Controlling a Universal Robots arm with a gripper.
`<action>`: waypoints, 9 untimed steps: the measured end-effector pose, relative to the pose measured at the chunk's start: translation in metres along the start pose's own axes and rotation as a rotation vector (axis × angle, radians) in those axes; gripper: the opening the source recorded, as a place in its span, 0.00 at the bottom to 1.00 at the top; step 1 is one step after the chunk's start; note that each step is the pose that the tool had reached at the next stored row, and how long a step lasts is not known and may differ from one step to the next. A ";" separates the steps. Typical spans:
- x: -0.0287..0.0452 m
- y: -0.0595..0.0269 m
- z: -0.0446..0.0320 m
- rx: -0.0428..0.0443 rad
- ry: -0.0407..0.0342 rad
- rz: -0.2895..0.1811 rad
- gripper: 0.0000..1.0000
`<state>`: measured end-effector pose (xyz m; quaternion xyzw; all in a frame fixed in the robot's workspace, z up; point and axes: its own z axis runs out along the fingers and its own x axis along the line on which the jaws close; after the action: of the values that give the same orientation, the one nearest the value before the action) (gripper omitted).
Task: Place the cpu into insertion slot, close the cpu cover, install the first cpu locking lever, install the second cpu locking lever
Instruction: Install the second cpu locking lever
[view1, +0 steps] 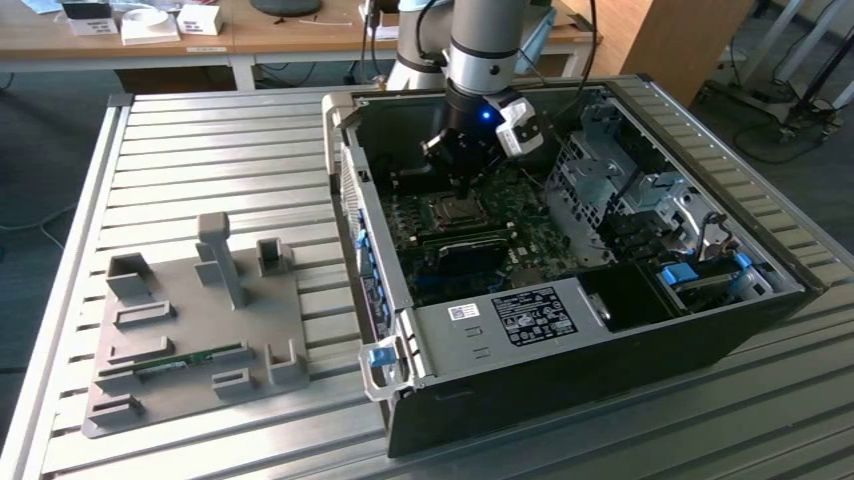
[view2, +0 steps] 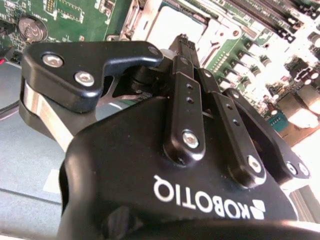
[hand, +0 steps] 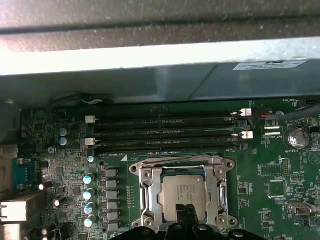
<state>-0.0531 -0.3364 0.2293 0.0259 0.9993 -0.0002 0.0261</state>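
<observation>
Cpu (hand: 186, 192) sits in the insertion slot (hand: 145, 192), cpu cover (hand: 220, 195) down over it; the claw (hand: 188, 214), fingers pinched together and empty, hovers right above; levers look closed.

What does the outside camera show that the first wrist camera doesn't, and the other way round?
The exterior view alone takes in the whole open computer case, the slatted table, a grey fixture plate and the arm reaching in. The first wrist view alone gives the close detail: the cpu sitting inside the cpu cover, and the long memory slots. Both show the green circuit board and the gripper over the socket.
</observation>
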 end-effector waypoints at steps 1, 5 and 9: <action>0.0000 0.0000 -0.0002 0.0003 0.0002 0.000 0.10; 0.0000 -0.0001 -0.0005 0.0005 0.0003 0.000 0.10; -0.0001 -0.0001 -0.0025 0.0004 0.0003 0.000 0.10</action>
<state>-0.0531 -0.3365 0.2318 0.0259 0.9993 -0.0004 0.0260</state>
